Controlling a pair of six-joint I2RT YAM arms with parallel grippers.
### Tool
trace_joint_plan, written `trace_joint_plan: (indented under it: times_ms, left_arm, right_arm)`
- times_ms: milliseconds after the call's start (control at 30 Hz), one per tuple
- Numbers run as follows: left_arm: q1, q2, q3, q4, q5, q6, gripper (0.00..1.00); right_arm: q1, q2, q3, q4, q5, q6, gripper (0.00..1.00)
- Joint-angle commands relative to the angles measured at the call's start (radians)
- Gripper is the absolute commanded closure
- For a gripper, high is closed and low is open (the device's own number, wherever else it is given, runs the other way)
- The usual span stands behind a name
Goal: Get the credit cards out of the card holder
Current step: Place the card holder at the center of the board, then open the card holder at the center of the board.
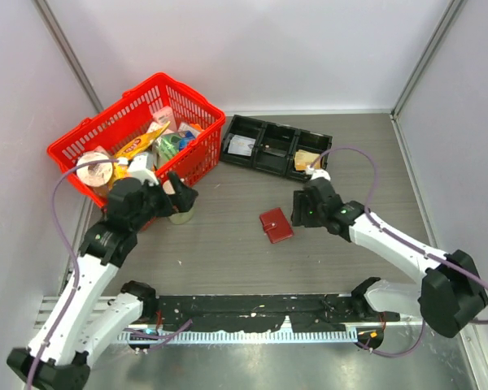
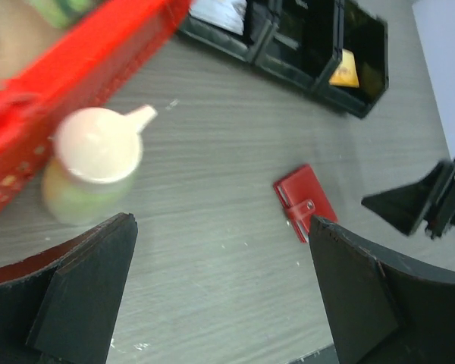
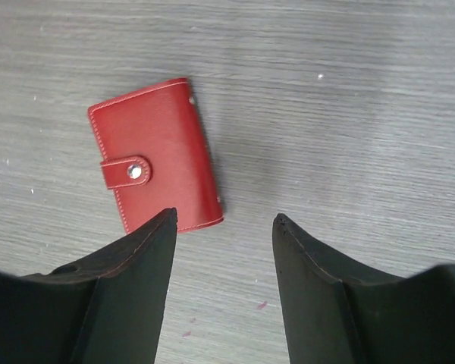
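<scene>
Currently gripped: nothing is held by either hand.
Card holder (image 3: 155, 155): it is laid flat on the bench (image 3: 364, 91) at the centre of the overhead frame, folded shut, with the snap tab (image 3: 129, 171) fastened.
Right hand (image 3: 224, 227): the fingers are spread apart with the card holder's lower right corner showing between them in the wrist view.
Left hand (image 2: 220, 250): the fingers are set wide open and empty, at the left of the overhead frame, near a pale-capped bottle (image 2: 98, 152).
Credit cards: none can be seen; they are judged to be inside.
Risk, sliding: the thin card holder may be pushed along the smooth bench instead of being lifted, if the fingers are closed off-centre.
Risk, snap: while it is fastened no card can be reached, and a one-handed pull may drag everything.
</scene>
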Motion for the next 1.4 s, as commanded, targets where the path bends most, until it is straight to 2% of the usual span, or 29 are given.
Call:
trace_joint_plan:
  times_ms: [0, 100, 167, 400, 633, 933, 1167, 1367]
  left_arm:
    - [-0.158, 0.106, 0.091, -0.014, -0.085, -0.067, 0.0]
    - [-0.328, 0.215, 0.137, -0.008, -0.235, -0.107, 0.0]
    - [-0.426, 0.283, 0.157, 0.009, -0.324, -0.135, 0.0]
    - [-0.609, 0.537, 0.206, 0.081, -0.476, -0.242, 0.01]
    - [-0.652, 0.691, 0.216, 0.119, -0.481, -0.317, 0.06]
    - [-0.663, 0.847, 0.271, 0.13, -0.424, -0.313, 0.11]
    - [-0.663, 0.918, 0.274, 0.211, -0.408, -0.287, 0.21]
    - [-0.664, 0.96, 0.259, 0.252, -0.363, -0.297, 0.28]
  right_arm:
    - [-0.185, -0.054, -0.098, 0.187, -0.3, 0.039, 0.43]
    - [-0.283, -0.041, -0.176, 0.279, -0.44, 0.065, 0.49]
    - [-0.3, -0.003, -0.198, 0.34, -0.501, 0.068, 0.5]
    - [-0.304, 0.104, -0.262, 0.479, -0.607, 0.082, 0.56]
    - [-0.297, 0.112, -0.298, 0.507, -0.771, 0.075, 0.59]
    - [-0.302, 0.048, -0.278, 0.473, -0.626, 0.082, 0.56]
    - [-0.302, 0.175, -0.224, 0.505, -0.649, 0.069, 0.56]
    - [-0.3, 0.256, -0.256, 0.611, -0.713, 0.116, 0.56]
